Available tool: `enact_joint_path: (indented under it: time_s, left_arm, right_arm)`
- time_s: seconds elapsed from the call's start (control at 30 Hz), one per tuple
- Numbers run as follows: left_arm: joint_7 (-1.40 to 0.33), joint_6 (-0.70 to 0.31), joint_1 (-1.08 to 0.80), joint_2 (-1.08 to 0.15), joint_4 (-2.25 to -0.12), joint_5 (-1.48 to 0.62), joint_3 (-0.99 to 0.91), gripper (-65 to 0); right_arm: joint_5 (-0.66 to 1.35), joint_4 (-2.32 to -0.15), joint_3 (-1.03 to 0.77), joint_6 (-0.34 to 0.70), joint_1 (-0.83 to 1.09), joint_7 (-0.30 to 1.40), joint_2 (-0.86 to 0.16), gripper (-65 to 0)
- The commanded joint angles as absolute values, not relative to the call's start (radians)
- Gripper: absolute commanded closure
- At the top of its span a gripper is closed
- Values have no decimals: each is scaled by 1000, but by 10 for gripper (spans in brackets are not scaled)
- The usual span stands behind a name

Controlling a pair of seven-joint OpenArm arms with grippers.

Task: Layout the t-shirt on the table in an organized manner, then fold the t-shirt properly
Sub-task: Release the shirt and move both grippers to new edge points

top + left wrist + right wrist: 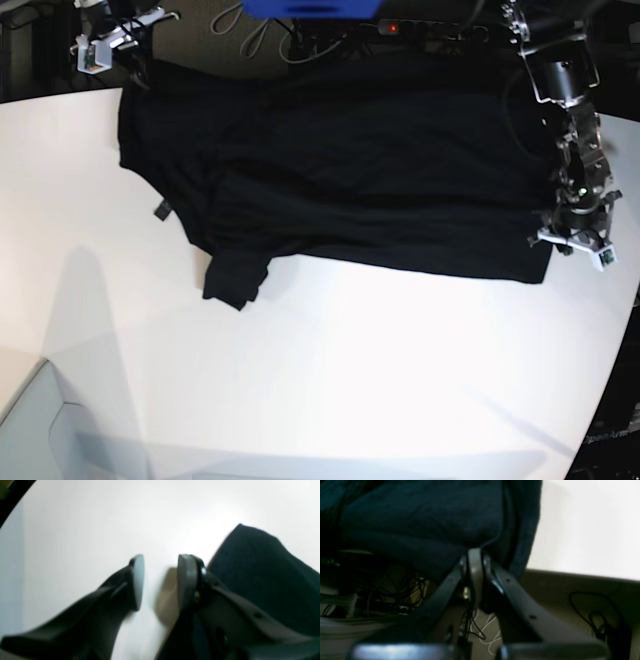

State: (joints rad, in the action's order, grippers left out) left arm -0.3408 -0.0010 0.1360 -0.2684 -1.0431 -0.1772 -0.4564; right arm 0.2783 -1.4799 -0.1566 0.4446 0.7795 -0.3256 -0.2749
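Black cloth, the t-shirt [350, 170], lies spread wide across the far part of the table [330, 380], mostly flat but not yet tidy: one sleeve is bunched and doubled under itself at the near edge, a small dark tag [160, 210] shows beside it, and the far hem hangs over or sits right at the table's back edge. No fold has been made, so by my reading the laying-out is well along but unfinished and the whole folding stage is left. The right gripper [475, 562] is clamped shut on a pinch of the t-shirt's edge, the cloth rising just above its fingertips and draping away to its left; it sits at the table's far rim, with floor and cables below it. The left gripper [160, 580] stands parted with nothing between its pads, bare white tabletop straight ahead of it and the shirt's corner just beside its right finger; whether that finger touches the cloth I cannot tell. White, smooth and glossy, the table stretches bare from the shirt toward the near curved edge. Beyond the far edge the room is dim, with loose cables [250, 25] and something blue [310, 8].
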Motion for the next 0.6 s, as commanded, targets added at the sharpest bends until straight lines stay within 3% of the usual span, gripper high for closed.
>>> enact_joint_path:
  time_s: [0.0,0.1,0.17,0.33,0.57]
  left_arm:
    - [-317,2,154,-285,-1087,-179,-461,-218]
    - [-318,2,145,-280,-1170,-179,-461,-218]
    - [-323,1,142,-257,-1224,-179,-461,-218]
    - [-499,-1,93,-199,-1420,-179,-461,-218]
    - [-601,-1,-2,-76,-1497,-171,-461,-218]
  right_arm:
    - [291,-1511,-165,446,794,-352,-275,0]
    - [291,-1564,-165,446,796,-351,-274,-74]
    - [291,-1592,-165,446,794,-349,-274,-158]
    - [294,-1650,-174,446,794,-360,-269,-313]
    - [294,-1693,-228,446,734,-438,-153,-344]
